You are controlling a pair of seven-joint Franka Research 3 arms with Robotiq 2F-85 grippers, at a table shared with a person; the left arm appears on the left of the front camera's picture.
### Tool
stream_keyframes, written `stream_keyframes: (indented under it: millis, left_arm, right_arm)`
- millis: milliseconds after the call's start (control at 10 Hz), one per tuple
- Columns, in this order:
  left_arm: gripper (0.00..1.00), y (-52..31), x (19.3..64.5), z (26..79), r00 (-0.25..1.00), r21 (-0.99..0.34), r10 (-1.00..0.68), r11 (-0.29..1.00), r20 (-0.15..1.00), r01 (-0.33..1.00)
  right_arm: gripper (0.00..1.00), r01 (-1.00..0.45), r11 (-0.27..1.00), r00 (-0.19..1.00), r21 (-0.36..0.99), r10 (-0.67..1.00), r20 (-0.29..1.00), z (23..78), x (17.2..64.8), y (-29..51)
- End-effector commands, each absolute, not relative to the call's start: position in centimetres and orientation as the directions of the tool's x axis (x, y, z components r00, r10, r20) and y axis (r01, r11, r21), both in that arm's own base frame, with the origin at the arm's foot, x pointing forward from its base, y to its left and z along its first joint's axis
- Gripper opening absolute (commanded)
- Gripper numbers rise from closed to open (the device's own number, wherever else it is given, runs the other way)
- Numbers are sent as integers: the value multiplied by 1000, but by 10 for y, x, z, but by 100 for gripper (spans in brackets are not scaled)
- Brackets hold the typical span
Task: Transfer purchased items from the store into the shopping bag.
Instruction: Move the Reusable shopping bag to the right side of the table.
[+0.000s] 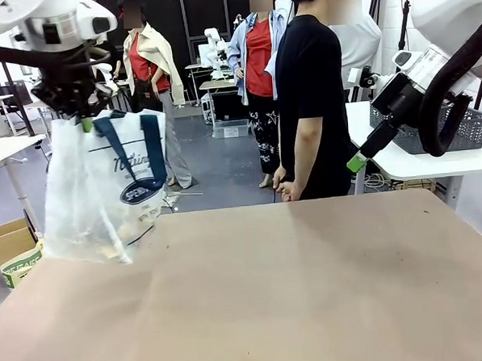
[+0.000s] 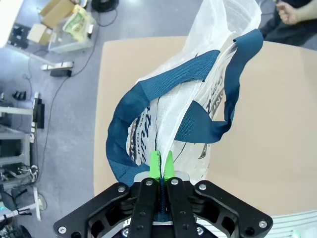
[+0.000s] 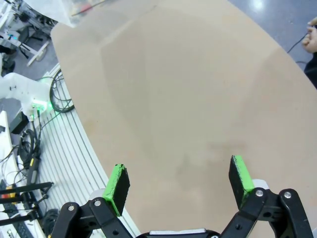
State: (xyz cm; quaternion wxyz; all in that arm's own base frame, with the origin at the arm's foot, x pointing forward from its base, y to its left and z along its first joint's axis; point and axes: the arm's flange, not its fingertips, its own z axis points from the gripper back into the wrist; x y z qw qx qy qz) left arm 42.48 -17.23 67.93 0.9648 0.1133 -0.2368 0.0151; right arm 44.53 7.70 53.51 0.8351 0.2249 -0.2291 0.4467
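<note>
The shopping bag (image 1: pixel 104 184) hangs over the table's far left corner. It is clear plastic with navy strap handles (image 2: pixel 143 94) and an oval logo. My left gripper (image 1: pixel 84 120) holds it from above. In the left wrist view its green fingertips (image 2: pixel 161 166) are shut on the bag's top edge, by a navy strap. The purchased items (image 1: pixel 114 236) show dimly as yellowish shapes at the bag's bottom. I cannot tell whether the bag's bottom touches the table. My right gripper (image 3: pixel 181 178) is open with nothing in it, high over the table's right side (image 1: pixel 355 162).
A person in a black shirt (image 1: pixel 314 104) stands at the far edge, one hand (image 1: pixel 286 190) near the tabletop (image 1: pixel 311 290). A cardboard box (image 1: pixel 6 241) sits on the floor at left. A grey mesh basket (image 1: pixel 465 128) stands on a white table at right.
</note>
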Motion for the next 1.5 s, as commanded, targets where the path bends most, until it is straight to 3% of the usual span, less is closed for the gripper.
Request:
stream_keyframes:
  millis: [0,400,1000,1200,1400]
  left_arm:
    - [0,-132,394,662,825,159,59,971,562,-178]
    - [0,-69,368,636,740,105,132,959,659,-265]
    - [0,-63,369,613,781,125,139,956,609,-267]
    - [0,-68,392,606,732,112,238,912,638,-394]
    - [0,-56,410,600,707,67,291,900,644,-431]
  right_arm:
    - [100,-851,495,497,175,651,575,536,444,77]
    - [100,-851,495,497,175,651,575,536,444,77]
    - [100,-851,495,497,175,651,575,536,444,77]
    - [100,-851,495,497,175,651,575,536,444,77]
    - [100,-851,495,497,175,651,575,536,444,77]
